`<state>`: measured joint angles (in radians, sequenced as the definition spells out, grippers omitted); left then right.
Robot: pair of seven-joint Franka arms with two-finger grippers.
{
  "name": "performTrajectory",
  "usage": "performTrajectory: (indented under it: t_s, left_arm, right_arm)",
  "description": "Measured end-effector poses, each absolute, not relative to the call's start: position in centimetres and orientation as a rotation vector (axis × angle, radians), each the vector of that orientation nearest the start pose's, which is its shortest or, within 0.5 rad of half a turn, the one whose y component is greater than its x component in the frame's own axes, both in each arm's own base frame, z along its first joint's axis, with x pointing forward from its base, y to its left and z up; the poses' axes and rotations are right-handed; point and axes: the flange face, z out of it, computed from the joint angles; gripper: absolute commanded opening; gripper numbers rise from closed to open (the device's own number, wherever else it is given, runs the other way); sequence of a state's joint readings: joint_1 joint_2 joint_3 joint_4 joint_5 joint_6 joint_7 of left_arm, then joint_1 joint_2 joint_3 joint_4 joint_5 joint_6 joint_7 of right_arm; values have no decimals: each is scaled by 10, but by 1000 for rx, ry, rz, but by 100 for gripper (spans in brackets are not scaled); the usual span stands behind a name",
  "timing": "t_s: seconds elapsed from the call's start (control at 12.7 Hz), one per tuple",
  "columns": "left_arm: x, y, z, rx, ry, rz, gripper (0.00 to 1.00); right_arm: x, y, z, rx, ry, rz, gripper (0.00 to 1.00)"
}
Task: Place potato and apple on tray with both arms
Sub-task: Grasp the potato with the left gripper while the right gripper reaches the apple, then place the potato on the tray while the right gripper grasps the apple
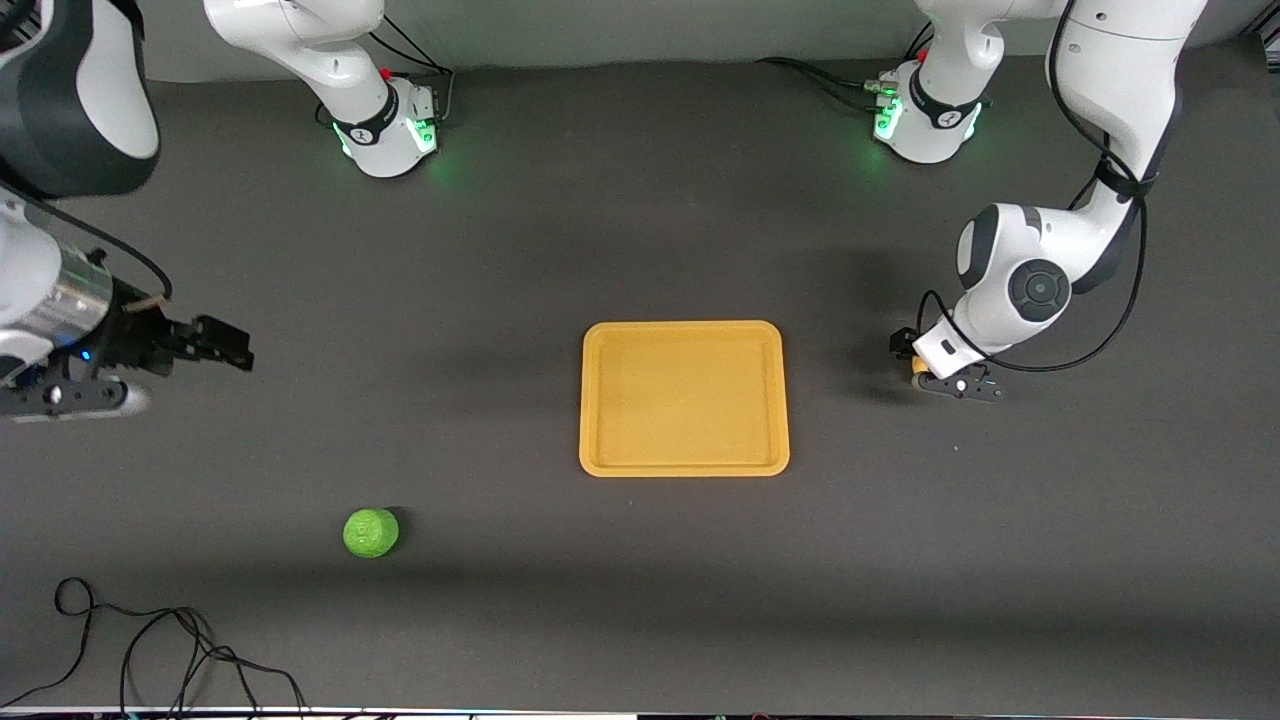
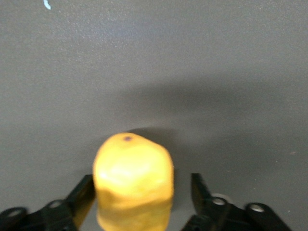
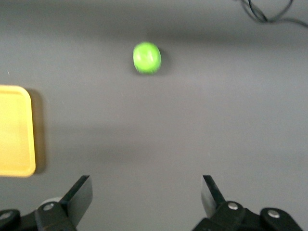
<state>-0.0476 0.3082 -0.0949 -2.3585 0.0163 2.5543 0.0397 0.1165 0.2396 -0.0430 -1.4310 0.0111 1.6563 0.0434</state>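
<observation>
While the tray (image 1: 684,398) lies bare mid-bench, the right gripper (image 3: 147,199) hangs spread over the bench at its arm's end, apple (image 1: 371,532) nearer the camera, and the left gripper (image 2: 142,192) straddles the potato (image 2: 133,173), apparently about to pinch.
</observation>
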Motion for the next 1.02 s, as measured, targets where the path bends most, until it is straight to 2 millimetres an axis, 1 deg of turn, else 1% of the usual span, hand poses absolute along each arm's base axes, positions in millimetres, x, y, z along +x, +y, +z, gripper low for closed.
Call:
performTrajectory:
  t_s: [0.08,0.24,0.31,0.39,0.47,0.63,0.71,0.79,0.87,0.94,1.02]
  left_arm:
    - [494,-73,192,-3137,305,171,21]
    - [499,-78,204,-3140,286,133,22]
    - [504,-92,216,-3146,251,91,23]
    - [510,-120,233,-3158,194,39,23]
    - [516,-158,250,-3170,133,16,22]
    - [520,-249,283,-3179,28,54,24]
    - [520,-286,294,-3176,-6,82,32]
    - [520,-315,298,-3173,-36,104,32]
    - [519,-336,293,-3172,-70,122,32]
    - [519,-350,281,-3169,-102,139,32]
    - [520,-357,267,-3169,-121,153,32]
  right_arm:
    - [646,53,549,-3143,-50,14,100]
    - [673,54,536,-3146,-47,-6,100]
    - [683,55,531,-3147,-45,-14,100]
    - [690,55,525,-3148,-45,-14,100]
    - [694,55,517,-3150,-45,-4,100]
    - [707,57,494,-3150,-46,-26,100]
    - [716,58,478,-3149,-47,-57,100]
    - [726,59,456,-3149,-48,-82,100]
    - [736,60,428,-3148,-50,-107,100]
    - [743,61,395,-3147,-51,-142,100]
    - [747,61,362,-3144,-52,-176,100]
